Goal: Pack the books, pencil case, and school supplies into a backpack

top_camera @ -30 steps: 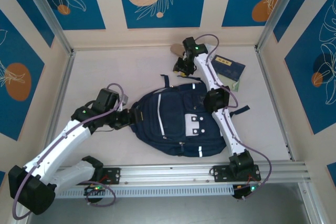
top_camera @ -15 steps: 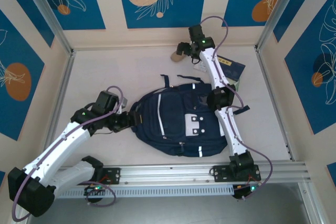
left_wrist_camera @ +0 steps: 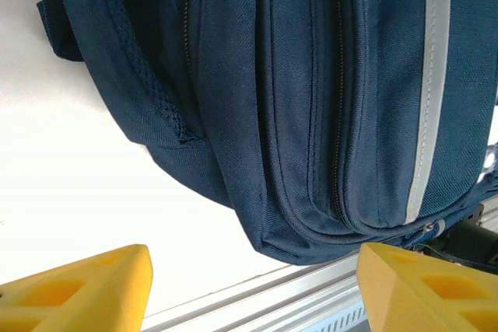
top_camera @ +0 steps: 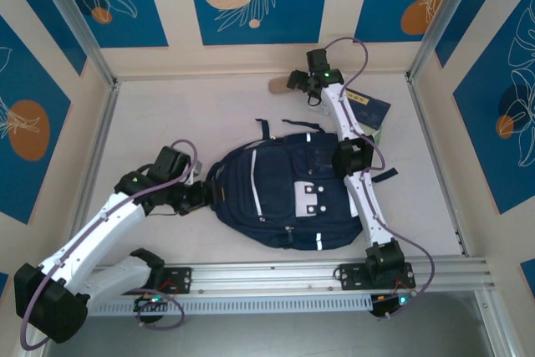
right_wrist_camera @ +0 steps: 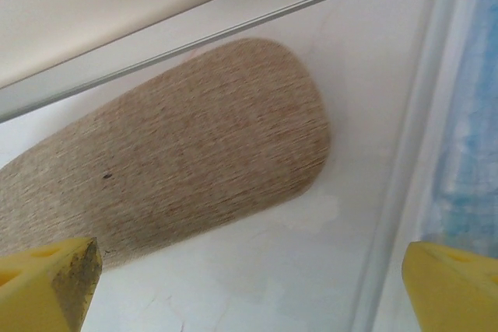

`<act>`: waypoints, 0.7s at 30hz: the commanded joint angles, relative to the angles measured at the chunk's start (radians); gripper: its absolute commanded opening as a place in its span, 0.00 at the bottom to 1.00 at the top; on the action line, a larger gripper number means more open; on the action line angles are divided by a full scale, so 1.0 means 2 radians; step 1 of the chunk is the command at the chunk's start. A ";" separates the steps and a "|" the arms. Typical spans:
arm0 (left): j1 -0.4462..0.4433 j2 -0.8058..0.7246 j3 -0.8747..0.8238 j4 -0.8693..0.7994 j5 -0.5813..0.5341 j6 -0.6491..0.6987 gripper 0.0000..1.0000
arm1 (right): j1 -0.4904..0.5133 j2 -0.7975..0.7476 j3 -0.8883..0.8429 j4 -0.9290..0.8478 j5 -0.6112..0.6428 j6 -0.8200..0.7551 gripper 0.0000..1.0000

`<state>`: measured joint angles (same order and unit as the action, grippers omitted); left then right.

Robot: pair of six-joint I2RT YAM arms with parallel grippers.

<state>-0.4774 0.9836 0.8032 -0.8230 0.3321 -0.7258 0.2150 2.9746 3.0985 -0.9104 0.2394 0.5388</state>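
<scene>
Your left gripper sits at the left edge of the backpack. Its jaws are apart with nothing between them, and its yellow fingertips stop just short of the navy fabric. The backpack lies flat in the middle of the table. By the far wall the pencil case rests on the table. Your right gripper hovers over it, jaws spread wide and gripping nothing. Just right of that arm lies a navy book.

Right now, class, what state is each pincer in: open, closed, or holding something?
Left pincer: open, holding nothing, facing the backpack.
Right pincer: open, holding nothing, facing the pencil case.
</scene>
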 commanded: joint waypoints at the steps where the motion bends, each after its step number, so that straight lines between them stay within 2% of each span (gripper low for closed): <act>1: 0.005 0.004 -0.001 0.005 -0.002 0.003 0.70 | -0.010 -0.018 0.028 0.019 -0.038 0.003 0.99; 8: 0.005 0.012 -0.003 0.002 0.001 0.007 0.70 | -0.040 0.014 0.020 0.122 -0.127 0.072 0.97; 14: 0.005 0.021 0.005 -0.004 0.002 0.018 0.70 | -0.049 0.016 -0.062 0.247 -0.185 0.122 0.92; 21: 0.005 0.025 0.004 -0.007 0.005 0.020 0.70 | -0.063 0.043 -0.073 0.297 -0.222 0.162 0.86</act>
<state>-0.4770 1.0309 0.8028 -0.8127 0.3328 -0.7063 0.0971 3.0234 2.9662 -0.3885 -0.1322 0.8062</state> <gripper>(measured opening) 0.696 0.867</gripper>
